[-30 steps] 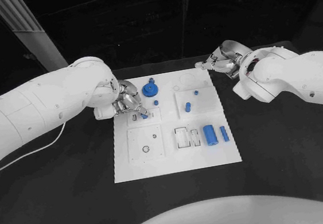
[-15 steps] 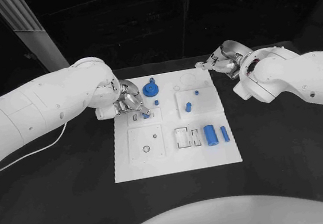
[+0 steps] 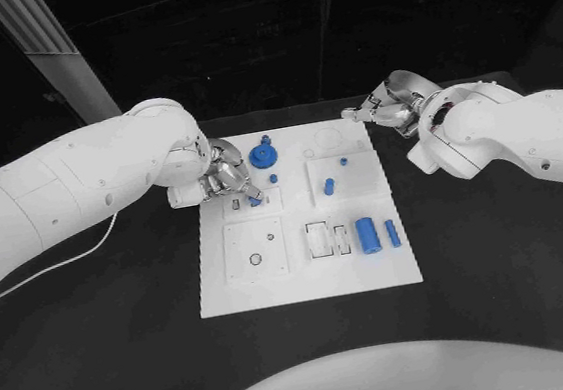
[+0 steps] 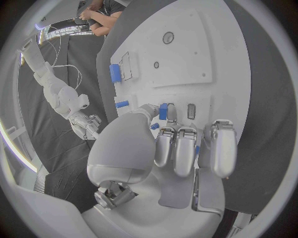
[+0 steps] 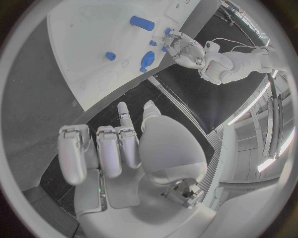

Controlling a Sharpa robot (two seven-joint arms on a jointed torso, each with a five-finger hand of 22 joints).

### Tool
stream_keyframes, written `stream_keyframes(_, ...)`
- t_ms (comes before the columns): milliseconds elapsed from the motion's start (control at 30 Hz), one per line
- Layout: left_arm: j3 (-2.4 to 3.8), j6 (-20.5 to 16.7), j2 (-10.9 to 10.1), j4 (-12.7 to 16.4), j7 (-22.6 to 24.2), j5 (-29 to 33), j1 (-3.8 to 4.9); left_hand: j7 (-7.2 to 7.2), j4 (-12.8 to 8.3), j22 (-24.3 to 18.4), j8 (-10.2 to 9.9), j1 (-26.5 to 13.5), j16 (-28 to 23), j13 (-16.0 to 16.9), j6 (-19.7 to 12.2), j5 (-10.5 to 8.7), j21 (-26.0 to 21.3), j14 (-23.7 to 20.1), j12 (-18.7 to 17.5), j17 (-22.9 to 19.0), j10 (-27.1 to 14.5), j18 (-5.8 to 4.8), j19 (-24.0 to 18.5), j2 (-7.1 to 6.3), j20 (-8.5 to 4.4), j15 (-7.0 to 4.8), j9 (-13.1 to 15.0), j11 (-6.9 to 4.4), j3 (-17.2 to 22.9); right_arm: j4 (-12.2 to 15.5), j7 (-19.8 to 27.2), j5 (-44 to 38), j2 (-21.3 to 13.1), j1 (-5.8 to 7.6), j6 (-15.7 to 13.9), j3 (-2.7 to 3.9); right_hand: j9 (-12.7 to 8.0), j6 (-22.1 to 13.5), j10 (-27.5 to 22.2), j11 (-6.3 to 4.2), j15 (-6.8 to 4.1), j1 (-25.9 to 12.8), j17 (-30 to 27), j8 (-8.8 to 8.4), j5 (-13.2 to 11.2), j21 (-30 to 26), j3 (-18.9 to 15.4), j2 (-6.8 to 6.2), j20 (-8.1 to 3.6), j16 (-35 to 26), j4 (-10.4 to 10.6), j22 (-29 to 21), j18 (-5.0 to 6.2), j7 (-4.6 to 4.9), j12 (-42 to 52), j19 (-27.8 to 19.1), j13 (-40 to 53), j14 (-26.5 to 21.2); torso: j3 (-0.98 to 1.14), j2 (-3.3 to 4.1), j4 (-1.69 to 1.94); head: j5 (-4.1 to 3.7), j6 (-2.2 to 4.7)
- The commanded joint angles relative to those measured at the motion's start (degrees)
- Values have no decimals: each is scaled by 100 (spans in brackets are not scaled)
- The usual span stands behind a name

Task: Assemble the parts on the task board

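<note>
The white task board point(image 3: 310, 271) lies mid-table. My left hand point(image 3: 225, 179) hovers over its far left part and pinches a small blue part point(image 3: 253, 201) between thumb and finger, just above a slot. In the left wrist view that small blue part point(image 4: 163, 111) sits at the fingertips of the left hand point(image 4: 180, 146), beside a small slot point(image 4: 191, 111). A blue gear-like part point(image 3: 264, 154) stands just beyond it. My right hand point(image 3: 384, 102) hangs off the board's far right corner, fingers apart, holding nothing; the right wrist view shows the right hand point(image 5: 114, 148) the same way.
Other blue parts stay on the board: a short peg point(image 3: 327, 186), a small stud point(image 3: 342, 161), a thick cylinder point(image 3: 366, 234) and a thin pin point(image 3: 392, 230). Black table point(image 3: 101, 337) surrounds the board. A pale post point(image 3: 53, 51) stands at the far left.
My left hand has edged slightly to the right over the board with the small blue part still pinched. The right hand has not moved.
</note>
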Motion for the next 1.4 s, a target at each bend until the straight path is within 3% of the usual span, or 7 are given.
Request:
stream_keyframes(33, -44, 203, -18, 6, -257, -43, -58, -32, -218, 1239, 28, 33, -31, 1506, -28, -5, -5, 605, 14, 1510, 607, 78, 1, 44, -34, -27, 5, -33, 242, -1, 10, -16, 2, 7, 27, 3, 9, -39, 607, -12, -23, 31, 1508, 39, 19, 18, -31, 18, -30, 14, -9, 1509, -43, 3, 14, 604, 1499, 595, 0, -5, 3, -2, 0)
stream_keyframes(367, -44, 152, -60, 66, -198, -70, -58, -34, -229, 1247, 38, 31, -31, 1506, -24, -18, 11, 605, 14, 1510, 607, 72, 25, 35, -34, -28, 12, -34, 255, -1, 11, -16, -1, 6, 25, 3, 9, -39, 607, -12, -23, 31, 1508, 39, 19, 18, -31, 18, -30, 14, -9, 1509, -43, 3, 14, 604, 1499, 595, -2, -2, -2, -9, 0)
stream_keyframes(567, -44, -73, -138, 176, 5, -140, -45, -37, -219, 1255, 59, -19, -31, 1506, -13, -35, 27, 605, 14, 1510, 607, 66, 51, 6, -35, -30, 25, -35, 258, -5, 9, -16, -6, 4, 24, 3, 9, -39, 607, -12, -23, 31, 1508, 39, 19, 18, -31, 18, -30, 14, -9, 1509, -43, 3, 14, 604, 1499, 595, 0, -5, 2, -16, 0)
stream_keyframes(1200, -43, -368, -287, 454, 146, -233, 188, -45, -206, 1253, 80, -50, -31, 1506, -5, -39, 24, 605, 14, 1510, 607, 68, 46, 4, -36, -33, 38, -41, 266, -18, 5, -16, 6, 1, 33, 2, 9, -39, 607, -12, -23, 31, 1508, 39, 19, 18, -31, 18, -30, 14, -9, 1509, -43, 3, 14, 604, 1499, 595, -4, 3, -4, -5, 0)
stream_keyframes(1400, -43, -366, -315, 472, 139, -235, 226, -47, -196, 1255, 88, -63, -31, 1506, -6, -40, 28, 605, 14, 1510, 607, 66, 52, 9, -36, -34, 44, -43, 271, -20, 5, -16, 6, 0, 34, 2, 11, -44, 607, -12, -23, 50, 1508, 47, 33, 18, -49, 41, -29, 14, -10, 1509, -43, 3, 14, 604, 1499, 595, 0, 3, -3, -1, 0)
